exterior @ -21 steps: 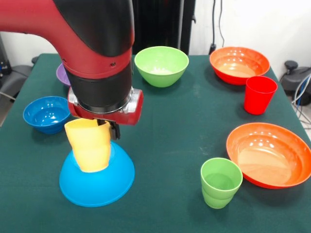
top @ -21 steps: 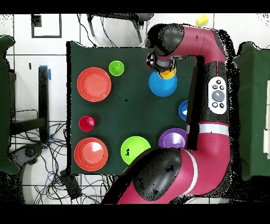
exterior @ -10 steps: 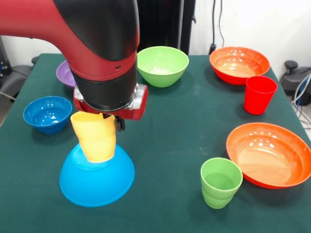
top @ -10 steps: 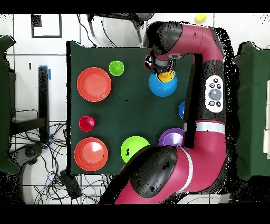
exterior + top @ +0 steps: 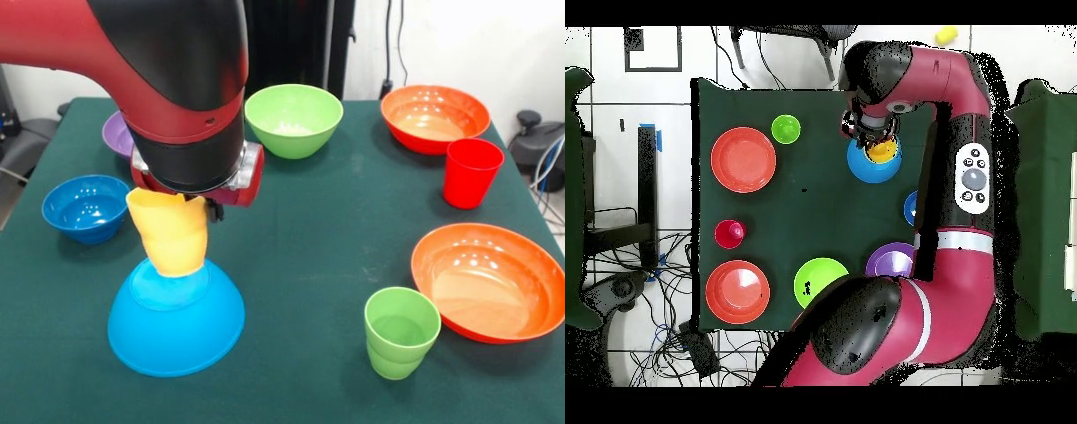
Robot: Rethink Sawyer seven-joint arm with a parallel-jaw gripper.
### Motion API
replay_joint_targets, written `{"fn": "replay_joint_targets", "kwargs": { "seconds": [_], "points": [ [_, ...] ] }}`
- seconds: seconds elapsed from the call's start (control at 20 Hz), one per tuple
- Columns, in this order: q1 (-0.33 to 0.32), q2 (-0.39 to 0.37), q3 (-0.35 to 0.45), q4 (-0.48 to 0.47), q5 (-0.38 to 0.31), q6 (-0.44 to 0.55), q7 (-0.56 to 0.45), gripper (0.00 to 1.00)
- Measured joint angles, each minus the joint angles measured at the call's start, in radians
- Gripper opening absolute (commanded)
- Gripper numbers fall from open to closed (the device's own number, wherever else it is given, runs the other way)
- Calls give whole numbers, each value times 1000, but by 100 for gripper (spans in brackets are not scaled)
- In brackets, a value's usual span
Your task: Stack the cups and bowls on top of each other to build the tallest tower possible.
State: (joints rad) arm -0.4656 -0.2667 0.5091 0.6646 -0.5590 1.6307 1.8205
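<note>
Table (image 5: 318,247) carried most pieces loose. Two orange bowls (image 5: 491,281), green bowl (image 5: 293,119), purple bowl (image 5: 116,134) and dark blue bowl (image 5: 85,207) sat unstacked, well apart. Light-blue bowl (image 5: 176,322) lay inverted as tower base. Gripper (image 5: 190,205) held yellow cup (image 5: 169,231) upright, its lower end at the base's flat top; jaws were mostly hidden behind the cup. Red cup (image 5: 470,171) and green cup (image 5: 402,332) were loose. Judged early: one cup being placed, the rest left. Against a second earlier, the cup had shifted from the bowl's near slope onto its centre.
</note>
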Motion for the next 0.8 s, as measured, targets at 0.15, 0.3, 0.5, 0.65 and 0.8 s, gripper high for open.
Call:
{"fn": "replay_joint_targets", "kwargs": {
  "seconds": [0.15, 0.3, 0.5, 0.65, 0.8],
  "points": [
    [0, 2, -2, 0, -4, 0, 0, 0],
    [1, 7, -3, -1, -17, 0, 0, 0],
    [3, 18, -4, -7, -43, 0, 0, 0],
    [4, 33, -5, -15, -58, 0, 0, 0],
    [4, 47, -5, -20, -70, 0, 0, 0]
  ]
}}
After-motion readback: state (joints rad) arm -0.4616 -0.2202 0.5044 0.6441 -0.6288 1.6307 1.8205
